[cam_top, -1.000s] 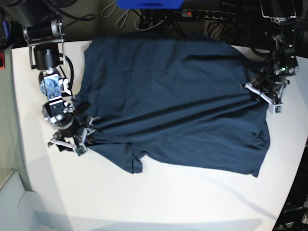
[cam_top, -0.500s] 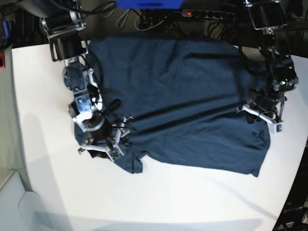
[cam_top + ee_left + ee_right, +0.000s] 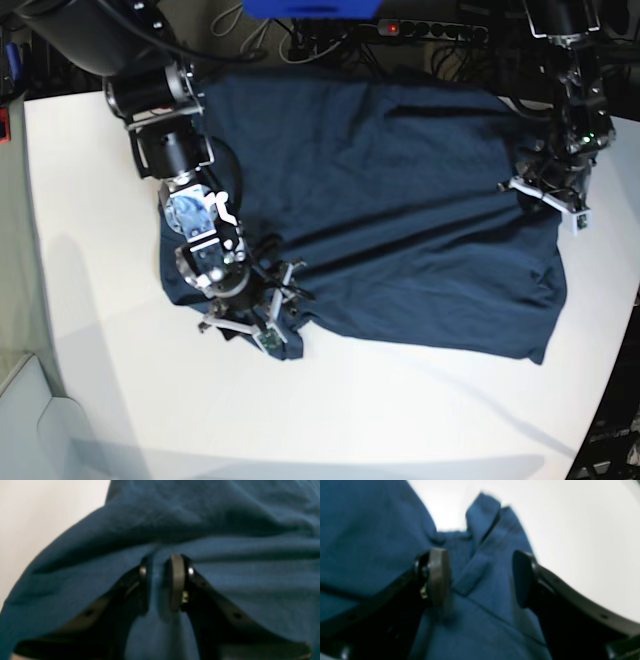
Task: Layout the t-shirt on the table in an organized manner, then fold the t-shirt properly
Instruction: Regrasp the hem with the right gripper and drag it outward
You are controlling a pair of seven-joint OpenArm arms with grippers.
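Note:
The navy t-shirt (image 3: 380,200) lies spread across the white table (image 3: 400,420), with long creases running through its middle. My left gripper (image 3: 542,193) is at the shirt's right edge. In the left wrist view it (image 3: 160,580) is shut on a raised fold of the t-shirt (image 3: 225,592). My right gripper (image 3: 268,322) hovers at the shirt's lower left corner. In the right wrist view it (image 3: 480,577) stands open over a folded sleeve hem of the t-shirt (image 3: 480,562), and I cannot tell whether the pads touch the cloth.
A power strip (image 3: 430,28), cables and a blue object (image 3: 310,8) sit beyond the table's far edge. The table's edge curves inward at the lower right (image 3: 600,400). A pale grey surface (image 3: 30,420) lies off the table at the lower left.
My right arm has swung rightward and forward, from beside the shirt's left edge onto its lower left corner. The left gripper dipped toward me, then returned, still gripping the cloth.

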